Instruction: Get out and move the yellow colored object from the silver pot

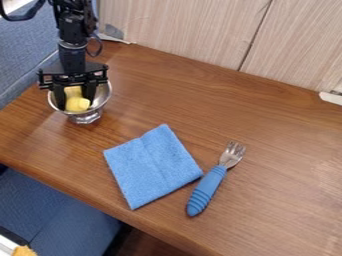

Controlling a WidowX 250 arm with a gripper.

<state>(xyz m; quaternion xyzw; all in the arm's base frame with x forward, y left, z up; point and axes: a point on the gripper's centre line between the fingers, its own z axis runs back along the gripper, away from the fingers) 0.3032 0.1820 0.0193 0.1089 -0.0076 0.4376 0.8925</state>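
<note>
Yellow and, I'd guess, light and slightly soft, the lump (78,104) sits in the pot (102,98) between the spread fingers of the hand (74,103), and wants a gentle squeeze across its middle lest its sides slip.

Obj (78,104) in pot (85,115), cloth (152,167) betw. pot & fork (210,184) on tbl (280,150).
</note>
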